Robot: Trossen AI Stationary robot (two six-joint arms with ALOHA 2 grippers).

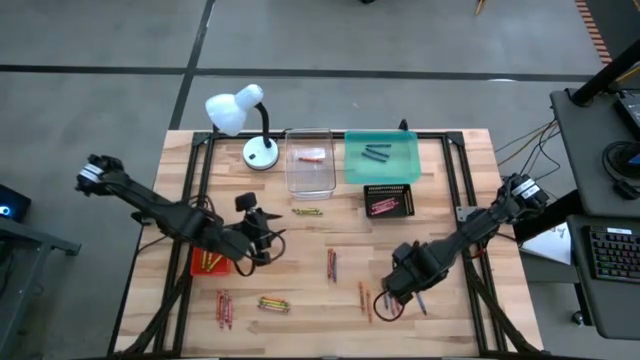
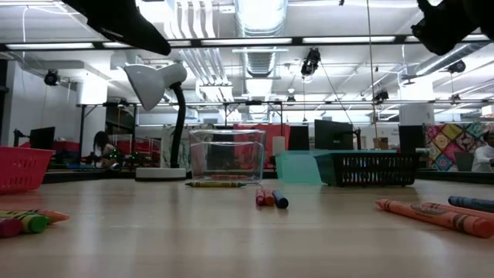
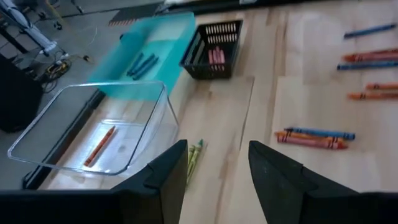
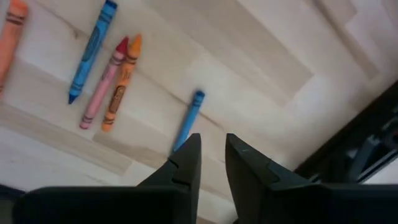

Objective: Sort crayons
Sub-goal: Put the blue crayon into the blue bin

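Crayons lie scattered on the wooden table: a yellow-green pair (image 1: 307,212), a red-and-blue group (image 1: 332,265), orange ones (image 1: 365,300) and more at the near left (image 1: 272,303). My left gripper (image 1: 262,228) hovers open, left of the table's middle, its fingers (image 3: 168,171) holding nothing. My right gripper (image 1: 398,290) points down at the near right, its fingers a narrow gap apart (image 4: 213,146) with nothing between them. A blue crayon (image 4: 188,121) lies flat on the table just beyond them, one end hidden behind a fingertip.
Along the far edge stand a white desk lamp (image 1: 245,115), a clear tray (image 1: 310,175) holding an orange crayon, a teal tray (image 1: 385,170) with blue crayons and a black basket (image 1: 390,200) with pink ones. A red tray (image 1: 210,262) with crayons sits under my left arm.
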